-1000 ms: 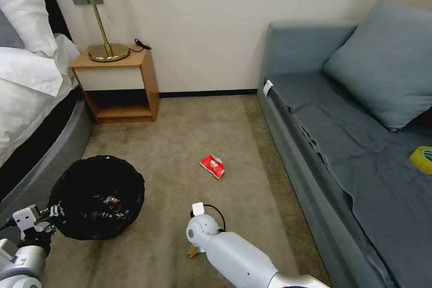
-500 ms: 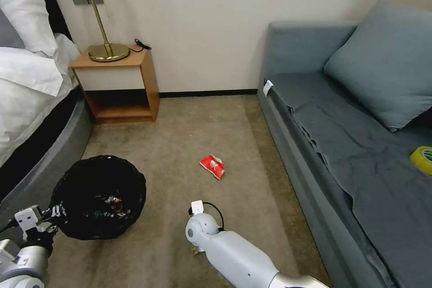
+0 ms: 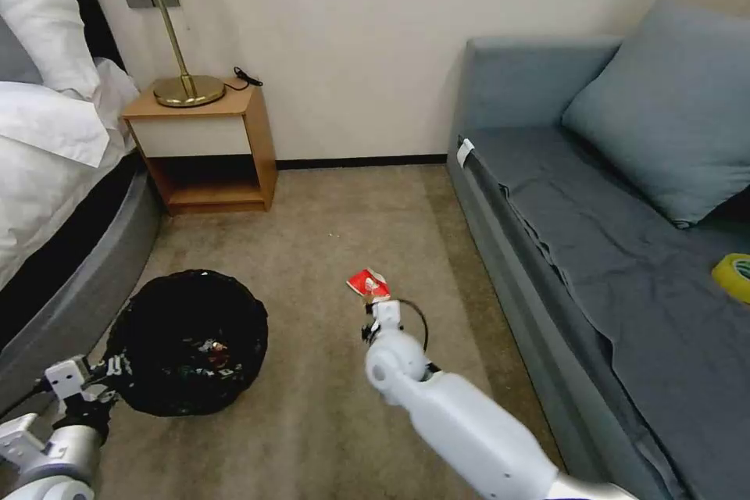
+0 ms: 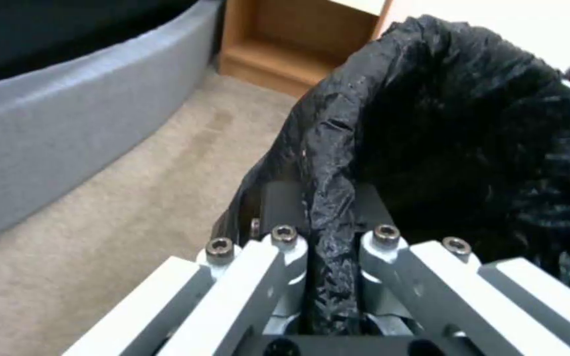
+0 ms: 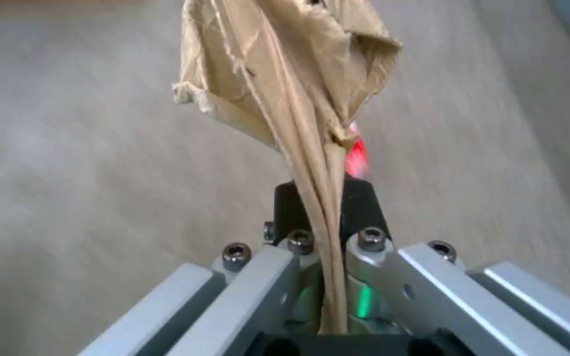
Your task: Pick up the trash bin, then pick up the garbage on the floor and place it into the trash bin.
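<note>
- Trash bin (image 3: 187,344), the small round bucket lined with a crinkled black plastic bag: it sits low on my left side over the beige carpet floor (image 3: 328,250), near the grey curved bed base (image 3: 70,281). My left end effector (image 3: 105,384) is clamped on the near rim, with a fold of the liner pinched between the jaws, as the left wrist view shows at (image 4: 328,237).
- Bin contents: small litter items lie at the bottom; they are too dark to identify.
- Crumpled brown paper bag (image 5: 285,74): my right end effector (image 5: 328,217) is closed on a twisted neck of the paper, and the bulk of the bag flares out beyond the fingertips, clear of the carpet.
- Right arm position: in the head view my right end effector (image 3: 380,312) is extended forward, just beside the red-and-white packet (image 3: 367,283) that lies flat on the carpet, well apart from the bin.
- Handling judgement, paper bag: light, soft and easily torn. The twisted neck is the firmest place to hold; the loose flaps would likely crush or slip.
- Handling judgement, bin: light but bulky. The slick liner film may slide over the rim, so the grip should include the rigid rim and not the film alone.
- Handling judgement, packet: thin and flat, so a raised edge or corner is the probable pick point.
</note>
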{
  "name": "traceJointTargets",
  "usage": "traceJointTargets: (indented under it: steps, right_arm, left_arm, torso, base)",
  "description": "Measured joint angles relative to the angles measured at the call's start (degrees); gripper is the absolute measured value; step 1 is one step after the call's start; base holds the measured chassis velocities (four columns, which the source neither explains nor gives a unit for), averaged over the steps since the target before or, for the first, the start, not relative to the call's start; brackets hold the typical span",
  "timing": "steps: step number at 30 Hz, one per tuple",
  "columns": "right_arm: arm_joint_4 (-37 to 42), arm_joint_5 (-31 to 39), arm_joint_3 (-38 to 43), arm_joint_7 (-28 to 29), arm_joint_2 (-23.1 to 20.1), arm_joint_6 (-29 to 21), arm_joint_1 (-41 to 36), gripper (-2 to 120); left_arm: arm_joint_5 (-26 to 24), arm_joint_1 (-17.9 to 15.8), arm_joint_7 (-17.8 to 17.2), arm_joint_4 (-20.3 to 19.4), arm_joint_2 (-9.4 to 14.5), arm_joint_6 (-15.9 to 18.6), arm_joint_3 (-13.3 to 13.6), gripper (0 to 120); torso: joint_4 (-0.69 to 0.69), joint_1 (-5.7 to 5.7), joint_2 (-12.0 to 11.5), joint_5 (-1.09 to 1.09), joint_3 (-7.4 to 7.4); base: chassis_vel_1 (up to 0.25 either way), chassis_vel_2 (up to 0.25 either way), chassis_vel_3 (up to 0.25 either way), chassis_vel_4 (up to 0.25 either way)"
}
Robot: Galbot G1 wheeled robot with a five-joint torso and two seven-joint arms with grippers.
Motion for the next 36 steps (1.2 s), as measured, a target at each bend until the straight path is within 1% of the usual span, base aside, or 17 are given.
traceJointTargets:
  steps: [2, 3, 7, 8, 11, 13, 15, 17, 18, 20, 23, 26, 36]
  right_arm:
    - [4.67, -1.03, 0.01, -2.50, -1.07, 2.38, 1.43, 0]
    - [4.67, -1.03, 0.01, -2.50, -1.07, 2.38, 1.43, 0]
    - [10.76, -1.92, -2.35, -6.76, -1.70, 7.31, 4.56, 0]
    - [10.76, -1.92, -2.35, -6.76, -1.70, 7.31, 4.56, 0]
    - [13.10, -2.65, -5.31, -10.11, -1.26, 10.54, 6.27, 0]
    - [13.45, -2.72, -5.90, -10.58, -1.14, 10.93, 6.57, 0]
    - [14.61, -2.99, -9.43, -12.51, -0.54, 12.26, 7.76, 0]
    - [14.87, -4.31, -13.32, -13.91, 0.12, 13.05, 8.68, 0]
    - [14.87, -4.31, -13.32, -13.91, 0.12, 13.05, 8.68, 0]
    - [14.80, -5.35, -16.57, -15.01, 1.07, 13.37, 9.18, 0]
    - [14.45, -6.12, -18.19, -15.85, 1.54, 13.69, 9.30, 0]
    - [13.07, -8.69, -22.08, -18.30, 2.24, 14.39, 9.43, 0]
    - [8.53, -12.04, -26.00, -19.43, 3.53, 14.26, 7.87, 0]
  left_arm:
    - [0.31, -0.02, -0.04, -0.37, -0.18, 0.00, 0.80, 4]
    - [0.31, -0.02, -0.04, -0.37, -0.18, 0.00, 0.80, 4]
    - [0.73, -0.09, -0.21, -0.97, -0.45, 0.15, 1.96, 4]
    - [0.73, -0.09, -0.21, -0.97, -0.45, 0.15, 1.96, 4]
    - [0.77, -0.09, -0.28, -1.43, -0.69, 0.35, 2.52, 4]
    - [0.77, -0.09, -0.28, -1.50, -0.73, 0.39, 2.58, 4]
    - [0.71, -0.09, -0.31, -1.80, -0.89, 0.65, 2.80, 4]
    - [0.67, 0.02, -0.32, -2.01, -1.08, 0.76, 2.87, 4]
    - [0.67, 0.02, -0.32, -2.01, -1.08, 0.76, 2.87, 4]
    - [0.54, 0.21, -0.32, -2.20, -1.26, 0.77, 2.84, 4]
    - [0.41, 0.37, -0.31, -2.30, -1.34, 0.78, 2.68, 4]
    - [0.01, 0.68, -0.22, -2.35, -1.39, 0.78, 2.31, 4]
    - [-1.11, 0.87, 0.08, -2.27, -1.14, 0.77, 2.07, 4]
  torso:
    - [0.00, 0.00, 0.01, 0.00, -0.01]
    - [0.00, 0.00, 0.01, 0.00, -0.01]
    - [0.01, 0.00, 0.01, -0.01, -0.01]
    - [0.01, 0.00, 0.01, -0.01, -0.01]
    - [0.01, 0.00, 0.00, -0.01, 0.00]
    - [0.01, 0.00, 0.01, -0.02, 0.00]
    - [0.01, 0.00, 0.00, -0.02, 0.00]
    - [0.01, 0.00, 0.01, -0.02, 0.00]
    - [0.01, 0.00, 0.01, -0.02, 0.00]
    - [0.02, 0.00, 0.01, -0.02, 0.00]
    - [0.01, 0.00, 0.01, -0.02, 0.00]
    - [0.01, 0.00, 0.00, -0.02, 0.00]
    - [0.01, 0.00, 0.00, -0.02, 0.00]
  base:
    - [0.000, 0.000, 0.000, 0.000]
    - [0.000, 0.000, 0.000, 0.000]
    - [0.000, 0.000, 0.000, 0.000]
    - [0.000, 0.000, 0.000, 0.000]
    - [0.000, 0.000, 0.000, 0.000]
    - [0.000, 0.000, 0.000, 0.000]
    - [0.000, 0.000, 0.000, 0.000]
    - [0.000, 0.000, 0.000, 0.000]
    - [0.000, 0.000, 0.000, 0.000]
    - [0.000, 0.000, 0.000, 0.000]
    - [0.000, 0.000, 0.000, 0.000]
    - [0.000, 0.000, 0.000, 0.000]
    - [0.000, 0.000, 0.000, 0.000]
